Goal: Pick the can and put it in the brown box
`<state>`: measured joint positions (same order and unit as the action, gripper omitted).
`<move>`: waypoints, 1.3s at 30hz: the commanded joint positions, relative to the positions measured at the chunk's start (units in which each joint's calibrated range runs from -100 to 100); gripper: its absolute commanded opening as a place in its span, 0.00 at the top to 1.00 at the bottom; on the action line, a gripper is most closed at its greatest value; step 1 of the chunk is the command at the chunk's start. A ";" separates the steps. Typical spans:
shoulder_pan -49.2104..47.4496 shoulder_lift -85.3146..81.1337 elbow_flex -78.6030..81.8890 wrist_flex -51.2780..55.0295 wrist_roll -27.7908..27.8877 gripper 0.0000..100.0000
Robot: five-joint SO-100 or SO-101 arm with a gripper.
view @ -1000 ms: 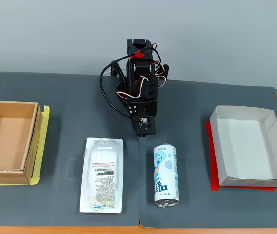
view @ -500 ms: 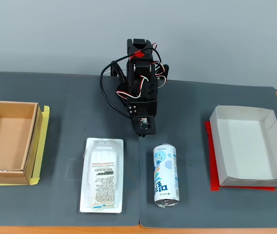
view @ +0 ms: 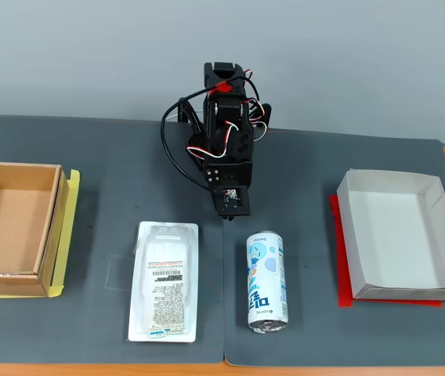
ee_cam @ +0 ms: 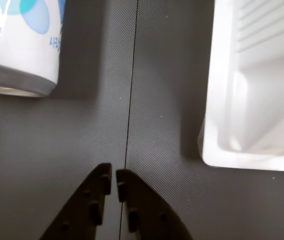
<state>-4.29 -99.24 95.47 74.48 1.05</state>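
The can [view: 266, 278] lies on its side on the dark grey mat, right of centre in the fixed view, with its silver top towards the front edge. In the wrist view its end [ee_cam: 22, 50] shows at the upper left. The brown box [view: 11, 227] stands empty at the far left, on a yellow sheet. My gripper [view: 227, 216] hangs low over the mat from the folded arm, just behind the can and apart from it. In the wrist view the gripper [ee_cam: 113, 174] is at the bottom, jaws shut and holding nothing.
A flat white blister pack [view: 164, 282] with a barcode label lies left of the can; it also shows at the right of the wrist view [ee_cam: 257, 90]. A white paper box [view: 401, 235] stands on a red sheet at the right. A seam [ee_cam: 131, 75] runs between two mats.
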 commanded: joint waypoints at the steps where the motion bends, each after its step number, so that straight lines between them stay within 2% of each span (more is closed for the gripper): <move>1: 0.23 -0.17 -3.34 -0.33 -0.11 0.99; 23: -0.18 1.19 -4.15 -0.67 0.25 0.99; 39: -0.26 37.53 -32.48 -17.07 -0.06 0.98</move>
<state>-4.36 -67.29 70.90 59.26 1.05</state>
